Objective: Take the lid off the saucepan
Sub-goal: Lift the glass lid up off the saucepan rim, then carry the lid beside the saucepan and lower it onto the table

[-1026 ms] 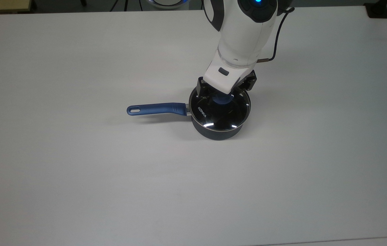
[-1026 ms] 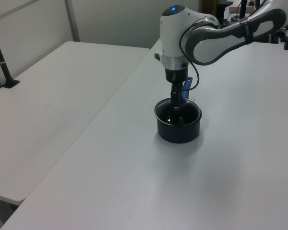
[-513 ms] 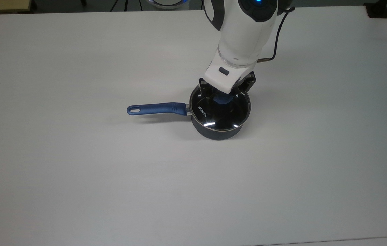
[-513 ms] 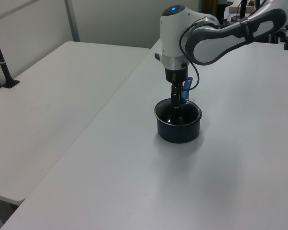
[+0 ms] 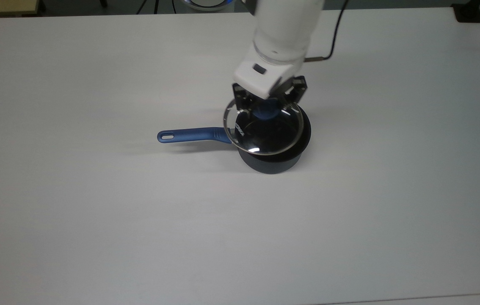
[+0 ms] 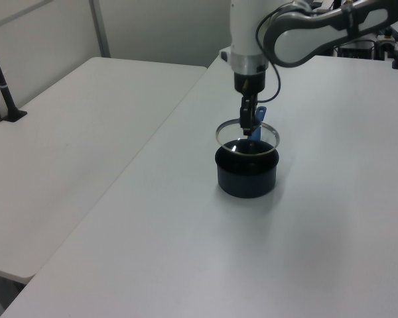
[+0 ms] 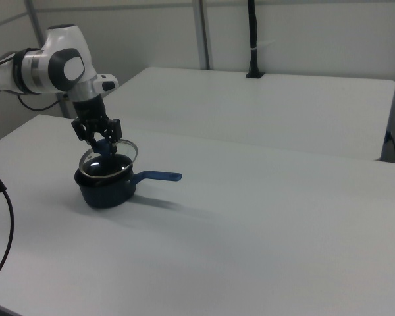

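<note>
While the lid (image 5: 265,134) hangs clear of the saucepan (image 5: 277,160), lifted by its round blue knob (image 5: 265,112) with the gripper (image 5: 266,106) clamped on that knob, best keep the glass disc level and carry it sideways past the rim before lowering to the table (image 5: 96,212). Worth minding: smooth clear glass in a thin metal rim, likely slippery and prone to swing from a small knob; dark matte pot, round, with a long blue handle (image 5: 193,135) pointing to the top view's left, resting on a plain white surface.
</note>
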Action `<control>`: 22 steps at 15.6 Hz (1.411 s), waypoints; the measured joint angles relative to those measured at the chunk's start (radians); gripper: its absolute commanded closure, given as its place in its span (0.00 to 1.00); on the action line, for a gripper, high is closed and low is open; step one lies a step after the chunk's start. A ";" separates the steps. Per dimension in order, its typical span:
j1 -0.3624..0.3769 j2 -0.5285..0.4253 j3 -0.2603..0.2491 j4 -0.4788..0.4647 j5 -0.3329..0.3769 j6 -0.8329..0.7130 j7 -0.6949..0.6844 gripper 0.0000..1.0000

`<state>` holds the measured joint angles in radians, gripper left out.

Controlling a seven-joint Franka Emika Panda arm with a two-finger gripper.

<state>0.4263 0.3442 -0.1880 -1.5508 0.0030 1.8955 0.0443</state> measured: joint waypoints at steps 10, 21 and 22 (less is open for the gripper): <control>-0.155 -0.304 -0.005 -0.405 -0.083 0.011 -0.323 0.78; -0.272 -0.323 -0.007 -0.696 -0.148 0.344 -0.379 0.78; -0.275 -0.311 -0.007 -0.698 -0.148 0.356 -0.379 0.78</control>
<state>0.1513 0.0334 -0.1946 -2.2488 -0.1451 2.2518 -0.3349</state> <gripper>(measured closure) 0.405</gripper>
